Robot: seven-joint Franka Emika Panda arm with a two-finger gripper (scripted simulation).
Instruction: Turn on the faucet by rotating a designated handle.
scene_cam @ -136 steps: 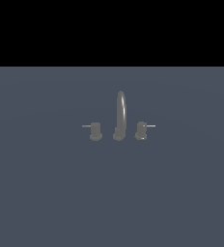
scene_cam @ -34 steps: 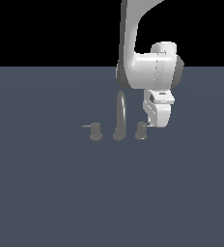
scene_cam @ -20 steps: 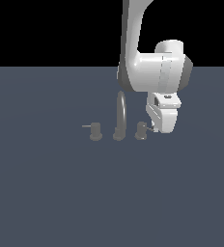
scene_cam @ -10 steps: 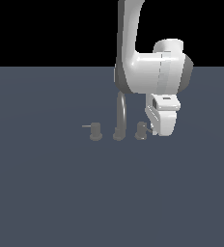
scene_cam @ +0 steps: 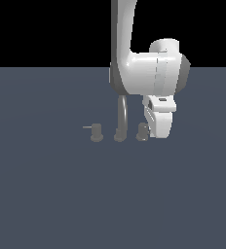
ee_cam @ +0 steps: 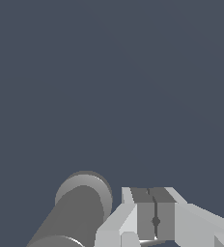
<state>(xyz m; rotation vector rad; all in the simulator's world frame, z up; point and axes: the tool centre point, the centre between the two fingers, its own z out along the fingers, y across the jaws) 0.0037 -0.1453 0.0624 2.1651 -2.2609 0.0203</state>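
The faucet stands mid-floor as a three-piece set. Its tall arched spout [scene_cam: 122, 116] is in the middle, with a twin knob [scene_cam: 96, 133] at the exterior view's left. The handle [scene_cam: 142, 132] is the stubby knob at the exterior view's right. My gripper [scene_cam: 160, 135] hangs low, right beside that handle on its right side, and hides the lever rod. In the wrist view the handle [ee_cam: 82, 205] is a grey cylinder close beside my gripper [ee_cam: 154, 198]. The fingers [ee_cam: 144, 212] are pressed together with only a thin seam. No rod shows between them.
A flat dull blue-grey floor [scene_cam: 47, 194] spreads around the faucet. The white arm [scene_cam: 146, 78] comes down from above, just in front of the spout. Nothing else stands in view.
Over the last second my gripper has shifted a little toward the exterior view's left and down, closer to the right-hand knob. The spout and the left-hand knob have not moved.
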